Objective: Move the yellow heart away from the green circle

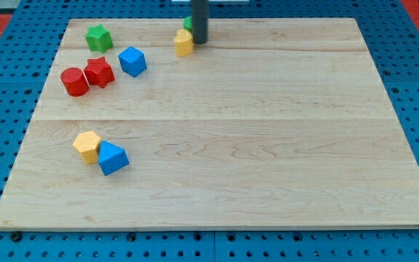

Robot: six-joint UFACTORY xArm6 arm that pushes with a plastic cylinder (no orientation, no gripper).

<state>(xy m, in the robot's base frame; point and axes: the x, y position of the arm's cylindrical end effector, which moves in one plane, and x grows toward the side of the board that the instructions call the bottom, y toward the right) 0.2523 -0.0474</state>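
Because my tip [199, 41] stands at the view's top of the tabletop [268, 160], touching the yellow heart [184, 43] on its right and hiding most of the green circle [188, 23] just above the heart, a careless shove could drag both together. The heart might also slip off sideways toward the blue cube [132, 61] well to its left. No pincer exists here; nothing is held.

Yellow heart [184, 43] touching green circle [188, 23]
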